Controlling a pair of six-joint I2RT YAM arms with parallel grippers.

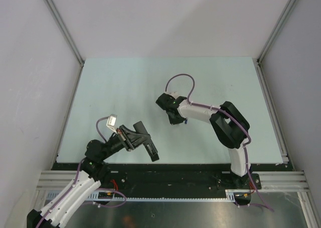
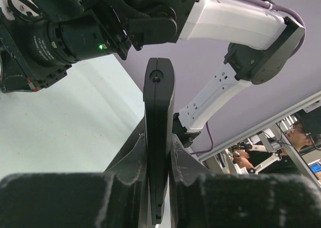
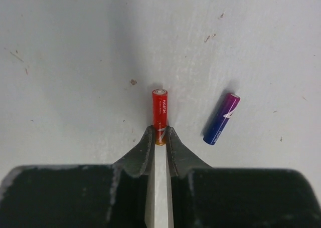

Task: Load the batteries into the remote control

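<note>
Our right claw [image 3: 160,133] is pinching the red-orange battery [image 3: 160,110] by its near end. Both fingers are pressing against its sides while the rest of the cylinder is pointing straight ahead, away from the wrist camera. We cannot tell whether it is resting on the table [image 3: 75,62] or hanging just above it. Just to its right, the dark blue-purple battery [image 3: 221,119] is lying loose on the pale surface, slanting at an angle and touching neither the fingers nor the other cell. Over on the other arm, our left claw [image 2: 159,150] is squeezing the remote control [image 2: 159,97], with the slim black bar standing on edge between the two fingers and sticking out well past their tips. From above, we are seeing that arm holding the remote near the front edge of the table, left of centre, while the right arm is reaching down near the middle, the two claws sitting well apart.
</note>
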